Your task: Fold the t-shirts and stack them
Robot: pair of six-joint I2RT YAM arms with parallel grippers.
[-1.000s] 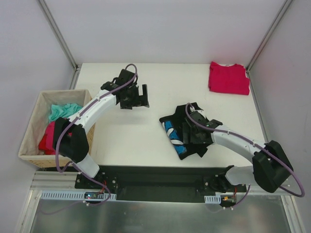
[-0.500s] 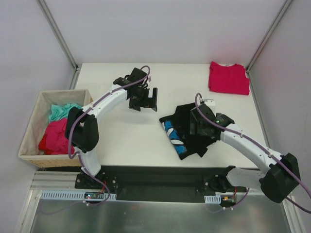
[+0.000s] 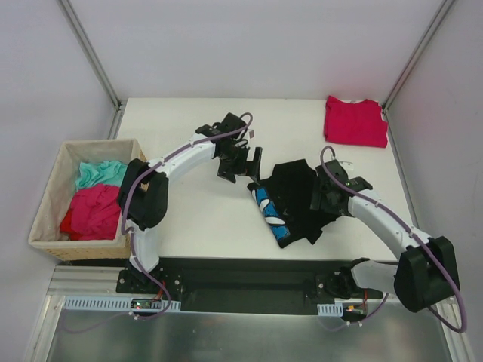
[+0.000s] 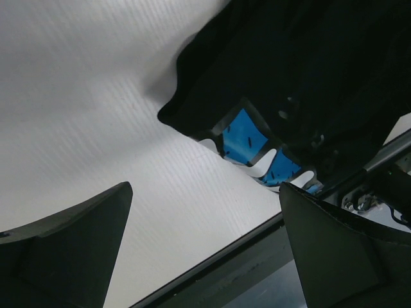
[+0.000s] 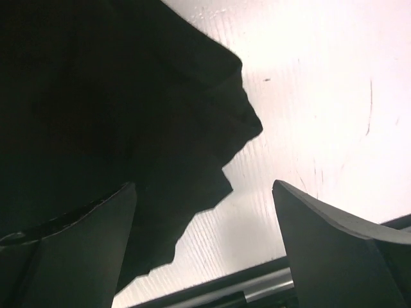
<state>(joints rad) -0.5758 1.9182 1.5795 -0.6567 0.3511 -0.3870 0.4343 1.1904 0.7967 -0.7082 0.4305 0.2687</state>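
- The woven tan basket (image 3: 45,226) stands beside the left edge of the tabletop (image 3: 196,219). It holds teal cloth (image 3: 98,173) and pinkish-red cloth (image 3: 94,211); I leave it alone.
- My left hand (image 3: 243,164) hovers with its jaws spread wide and nothing between them, just beside the left edge of the black t-shirt.
- The black t-shirt (image 3: 296,185) lies crumpled near the middle of the tabletop, toward the near edge, with a blue-and-white print (image 3: 270,211) turned up along its left side.
- I judge it light, limp and quick to bunch: matte knit, not slippery, nothing to break. It will sag between 2 grips, so I would pinch thin edges at a hem or shoulder on opposite sides, 1 layer if I can.
- My right hand (image 3: 330,194) is over the shirt's right edge, jaws apart and gripping nothing that I can see. Its wrist view shows a ragged dark fold below them.
- The crimson t-shirt (image 3: 355,121) lies folded flat, a neat rectangle at the far right corner, well apart from both hands.
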